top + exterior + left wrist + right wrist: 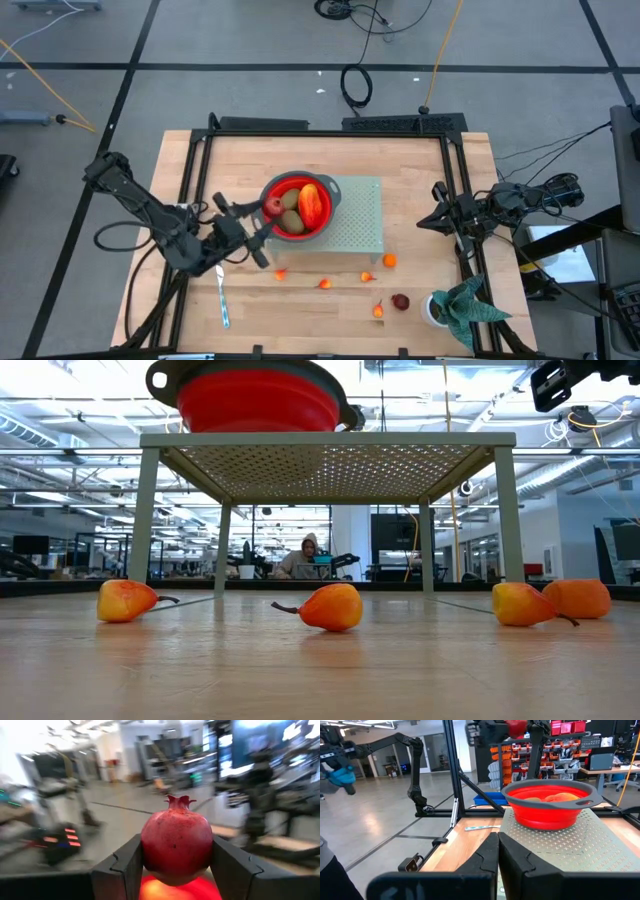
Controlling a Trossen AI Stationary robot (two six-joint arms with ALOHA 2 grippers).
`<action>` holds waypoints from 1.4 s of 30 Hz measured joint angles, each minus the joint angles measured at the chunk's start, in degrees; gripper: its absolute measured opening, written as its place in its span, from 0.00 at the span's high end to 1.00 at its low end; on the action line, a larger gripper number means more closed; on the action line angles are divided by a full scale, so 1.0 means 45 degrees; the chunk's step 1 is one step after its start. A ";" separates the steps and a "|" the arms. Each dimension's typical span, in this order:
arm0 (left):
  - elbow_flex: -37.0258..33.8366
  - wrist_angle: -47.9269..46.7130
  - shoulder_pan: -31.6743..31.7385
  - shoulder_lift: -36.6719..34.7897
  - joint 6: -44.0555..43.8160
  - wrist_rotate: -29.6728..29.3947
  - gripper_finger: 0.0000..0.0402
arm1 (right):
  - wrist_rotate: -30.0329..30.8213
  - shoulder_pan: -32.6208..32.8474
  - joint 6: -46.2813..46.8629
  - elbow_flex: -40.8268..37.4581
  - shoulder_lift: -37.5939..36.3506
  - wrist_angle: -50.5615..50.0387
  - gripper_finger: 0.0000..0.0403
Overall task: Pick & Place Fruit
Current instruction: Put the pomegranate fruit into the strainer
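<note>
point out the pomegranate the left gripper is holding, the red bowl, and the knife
pomegranate (176, 849), left wrist view, middle of its red skin between the fingers.
red bowl (551, 809), right wrist view, front of its outer wall.
knife (222, 300), high view, middle of it.

From table height I look across the pale wooden tabletop (320, 670) at a grey perforated metal stand (330, 455) on four slim legs. On top of it sits a red collapsible bowl with a grey rim (258, 398); its inside is hidden from here. Under and around the stand lie four small orange-yellow toy fruits: one with a dark stem at the far left (126, 600), one in the middle (332, 607), and two close together at the right (521, 604) (577, 598). Part of a dark arm (575, 375) shows in the upper right corner. Behind the table, a person (305, 558) sits at a desk.
</note>
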 joint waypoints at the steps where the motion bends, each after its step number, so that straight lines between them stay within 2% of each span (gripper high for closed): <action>1: 0.0000 0.0017 0.0023 -0.0004 0.0569 -0.0374 0.53 | 0.0002 0.0000 -0.0005 0.0000 -0.0002 0.0001 1.00; 8: 0.0000 0.0477 0.0485 -0.0004 0.4354 -0.1381 0.53 | 0.0004 0.0000 -0.0146 0.0000 -0.0003 -0.0001 1.00; 17: 0.0000 0.0582 0.1472 -0.0003 0.7686 -0.1437 0.53 | 0.0009 0.0000 -0.0146 0.0000 -0.0002 -0.0001 1.00; 26: 0.0104 0.1909 0.2065 0.0001 0.9047 -0.1447 0.53 | 0.0014 0.0004 -0.0146 0.0000 -0.0003 -0.0001 1.00; 38: 0.1681 0.2016 0.2415 -0.0004 0.9079 -0.1446 0.53 | 0.0014 0.0002 -0.0146 0.0000 0.0000 -0.0001 1.00; 42: 0.1700 0.1698 0.2420 -0.0004 0.8283 -0.1022 0.53 | 0.0019 0.0003 -0.0146 0.0000 -0.0005 0.0001 1.00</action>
